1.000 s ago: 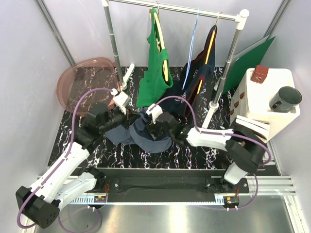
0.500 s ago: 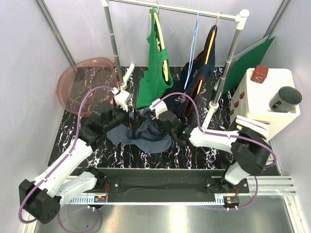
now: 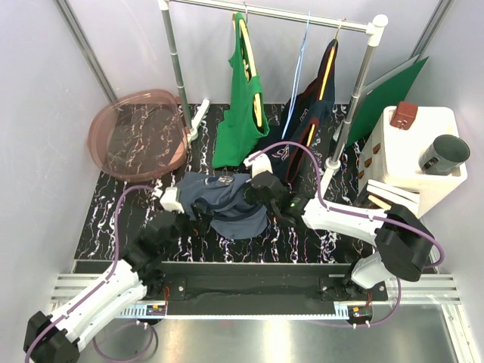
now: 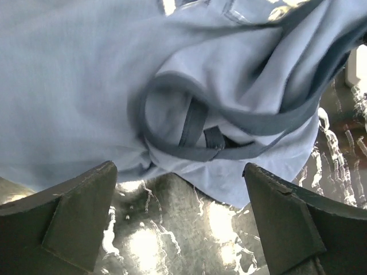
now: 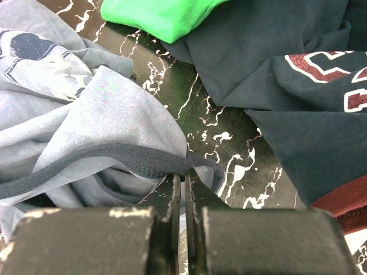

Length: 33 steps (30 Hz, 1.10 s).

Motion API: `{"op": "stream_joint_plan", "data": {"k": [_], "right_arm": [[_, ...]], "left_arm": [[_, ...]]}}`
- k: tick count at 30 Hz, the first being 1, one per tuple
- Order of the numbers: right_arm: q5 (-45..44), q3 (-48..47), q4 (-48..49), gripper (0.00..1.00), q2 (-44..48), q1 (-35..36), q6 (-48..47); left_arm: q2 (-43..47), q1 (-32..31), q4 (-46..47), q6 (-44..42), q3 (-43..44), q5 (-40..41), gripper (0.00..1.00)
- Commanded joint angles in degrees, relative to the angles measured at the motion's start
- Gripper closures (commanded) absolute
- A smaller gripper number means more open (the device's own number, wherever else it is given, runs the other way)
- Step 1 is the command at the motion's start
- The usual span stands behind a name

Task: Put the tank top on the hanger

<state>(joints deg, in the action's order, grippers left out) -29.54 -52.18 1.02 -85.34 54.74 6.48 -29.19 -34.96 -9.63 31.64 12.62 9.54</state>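
The slate blue-grey tank top (image 3: 227, 204) lies crumpled on the black marbled table, mid-view. In the right wrist view my right gripper (image 5: 184, 177) is shut on the dark trim at the right edge of the tank top (image 5: 103, 114); from above, the right gripper (image 3: 248, 200) sits on the cloth's right side. My left gripper (image 3: 198, 224) is open at the cloth's near-left edge, touching nothing. Its wrist view shows the left gripper (image 4: 179, 169) with jaws wide apart over bare table, and the tank top (image 4: 114, 86) with its looped dark straps just beyond. The thin light-blue hanger (image 3: 301, 68) hangs empty on the rail.
A clothes rack (image 3: 272, 11) spans the back, holding a green top (image 3: 243, 113) and a navy top (image 3: 306, 121) on yellow hangers. A pink basin (image 3: 140, 136) sits far left. A white box (image 3: 420, 151) with a dark cup and a green board (image 3: 389, 94) stand right.
My left gripper opened, let go of the tank top and drew back toward the near left. My right gripper shut on the tank top's right edge. The cloth settled flatter.
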Motion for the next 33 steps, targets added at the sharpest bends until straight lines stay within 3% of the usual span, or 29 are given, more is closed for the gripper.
{"op": "stream_joint_plan", "data": {"k": [1,5,12,18,22,23,25,26,27,29,33], "right_arm": [[-1.93,-2.75,-0.66,1.00,0.53,0.10,3.09],[-0.43,-2.13,-0.75,1.00,1.14,0.02,4.15],[0.10,0.15,-0.67,1.00,3.16,0.02,5.38],[0.62,1.03,-0.75,1.00,3.34,0.10,5.82],[0.98,1.03,-0.67,1.00,3.07,0.02,5.91],[1.06,1.12,-0.66,1.00,3.16,0.02,6.00],[0.89,1.03,-2.86,1.00,3.51,0.10,6.09],[0.89,0.60,-3.30,1.00,3.69,0.02,6.26],[0.63,0.24,-3.91,1.00,4.04,0.02,6.35],[0.01,-1.16,-6.37,1.00,5.27,0.01,6.44],[-2.80,-4.50,-11.82,1.00,8.78,0.02,6.26]], "left_arm": [[3.44,-0.55,11.10,11.16,-6.63,1.71,0.07],[-1.28,-0.55,20.16,14.15,-10.94,1.09,0.13],[-14.13,-0.46,33.96,15.73,-10.16,0.04,0.29],[-18.36,-0.46,36.43,16.09,-10.07,0.74,0.40],[-18.27,-0.46,37.23,16.26,-10.34,1.09,0.57],[-18.27,-0.55,37.05,16.26,-10.25,0.92,0.67],[-17.40,-0.55,35.92,16.26,-9.99,0.83,0.78],[-16.61,-0.46,33.65,16.18,-9.20,0.83,0.90],[-15.56,-0.46,32.23,15.65,-8.67,0.83,0.94],[-11.26,-0.55,24.98,14.34,-5.53,2.31,0.99],[-4.39,-0.20,6.68,5.31,5.89,8.99,0.96]]}}
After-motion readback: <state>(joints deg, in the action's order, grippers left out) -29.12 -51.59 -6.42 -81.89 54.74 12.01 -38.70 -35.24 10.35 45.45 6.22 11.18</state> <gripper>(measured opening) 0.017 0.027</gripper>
